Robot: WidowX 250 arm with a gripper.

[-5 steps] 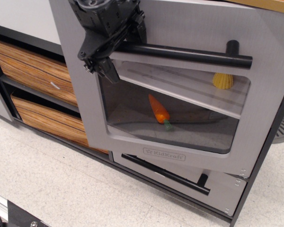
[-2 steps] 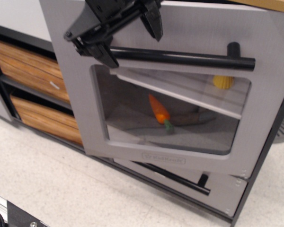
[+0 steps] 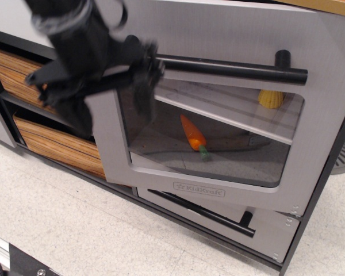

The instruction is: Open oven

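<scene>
The grey KidKraft oven door (image 3: 230,31) with its clear window (image 3: 230,152) stands ajar, its left edge swung out from the cabinet. The long black bar handle (image 3: 236,69) runs across its top. Inside are the white rack (image 3: 230,109), a toy carrot (image 3: 193,135) and a yellow item (image 3: 270,99). My black gripper (image 3: 110,106) is motion-blurred in front of the door's left edge, below and left of the handle's left end. Its fingers look spread apart and hold nothing.
A smaller windowless grey drawer (image 3: 270,233) with a black handle (image 3: 201,211) sits below the oven. Two wood-grain drawers (image 3: 11,72) (image 3: 57,146) are at the left, partly behind my gripper. Speckled white floor (image 3: 75,230) lies in front.
My gripper has let go of the handle's left end and dropped down and to the left. The door stays ajar, having swung back a little to the right.
</scene>
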